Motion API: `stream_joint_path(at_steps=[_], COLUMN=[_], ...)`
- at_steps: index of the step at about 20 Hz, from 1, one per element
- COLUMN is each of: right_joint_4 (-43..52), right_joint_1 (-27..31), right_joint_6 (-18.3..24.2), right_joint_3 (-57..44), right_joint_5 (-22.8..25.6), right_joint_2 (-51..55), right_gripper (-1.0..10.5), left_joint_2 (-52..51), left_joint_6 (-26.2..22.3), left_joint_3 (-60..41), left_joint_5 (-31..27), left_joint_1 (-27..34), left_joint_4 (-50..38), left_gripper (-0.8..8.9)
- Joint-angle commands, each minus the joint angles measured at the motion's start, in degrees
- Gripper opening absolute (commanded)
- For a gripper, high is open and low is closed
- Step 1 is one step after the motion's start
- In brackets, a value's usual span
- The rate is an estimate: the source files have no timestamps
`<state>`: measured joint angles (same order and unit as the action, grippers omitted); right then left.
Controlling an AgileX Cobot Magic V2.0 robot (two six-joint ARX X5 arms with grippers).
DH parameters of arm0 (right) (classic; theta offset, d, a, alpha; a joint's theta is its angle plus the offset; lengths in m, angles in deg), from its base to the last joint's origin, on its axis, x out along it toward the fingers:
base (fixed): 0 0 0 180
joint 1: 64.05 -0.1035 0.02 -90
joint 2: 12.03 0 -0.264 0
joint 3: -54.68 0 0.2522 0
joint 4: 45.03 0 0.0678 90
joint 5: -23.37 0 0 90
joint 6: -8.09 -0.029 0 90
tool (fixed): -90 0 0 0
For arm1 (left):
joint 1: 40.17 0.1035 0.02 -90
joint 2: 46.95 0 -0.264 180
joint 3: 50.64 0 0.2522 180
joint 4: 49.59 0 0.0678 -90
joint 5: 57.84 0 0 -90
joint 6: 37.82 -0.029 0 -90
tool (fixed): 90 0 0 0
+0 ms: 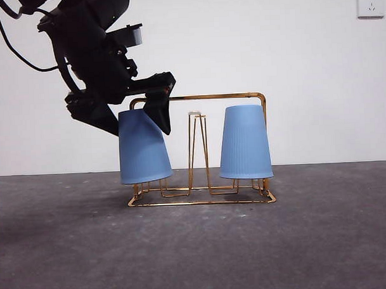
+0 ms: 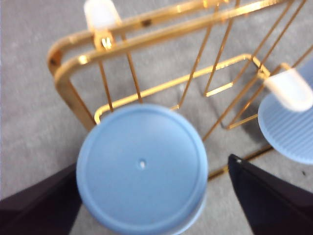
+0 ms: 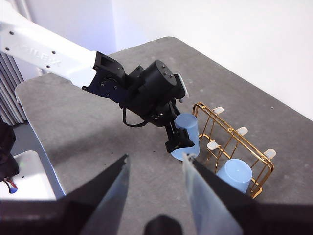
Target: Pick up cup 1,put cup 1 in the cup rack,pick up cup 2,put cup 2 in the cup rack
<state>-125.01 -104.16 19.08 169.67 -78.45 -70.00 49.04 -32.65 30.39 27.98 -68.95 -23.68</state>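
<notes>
Front view, left gripper (image 1: 138, 115) over tilted cup (image 1: 142, 148), rack (image 1: 201, 198)

Right gripper (image 3: 156, 169): jaws apart, nothing between them, raised well above the table (image 3: 88, 122).
Left gripper (image 3: 180, 142): beyond the right gripper, black jaws either side of a blue cup (image 3: 188, 125).
Cup rack (image 3: 234, 142): gold wire, beyond and to one side of the right gripper.
Second blue cup (image 3: 235, 175): upside down inside the rack.
</notes>
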Motion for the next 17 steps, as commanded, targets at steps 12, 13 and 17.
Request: stream_joint_path(at_steps=[12, 13, 17], right_joint_4=[-0.2, -0.8, -5.9], right_joint_1=[0.0, 0.0, 0.0], right_joint_6=[0.2, 0.2, 0.3], right_joint_3=[-0.2, -0.2, -0.2], right_joint_5=[0.9, 1.8, 5.2], right_joint_2=[-0.3, -0.5, -2.3], right_gripper=[1.9, 1.9, 1.9], left_joint_2=[-5.2, -6.8, -14.9], left_joint_6=[0.9, 0.9, 1.0], left_joint_3=[1.3, 1.3, 1.3], left_joint_5=[1.9, 1.9, 3.4], left_joint_1=[0.0, 0.0, 0.0], left_joint_4=[16.9, 18.8, 27.8], left_gripper=[5.39, 5.39, 5.34])
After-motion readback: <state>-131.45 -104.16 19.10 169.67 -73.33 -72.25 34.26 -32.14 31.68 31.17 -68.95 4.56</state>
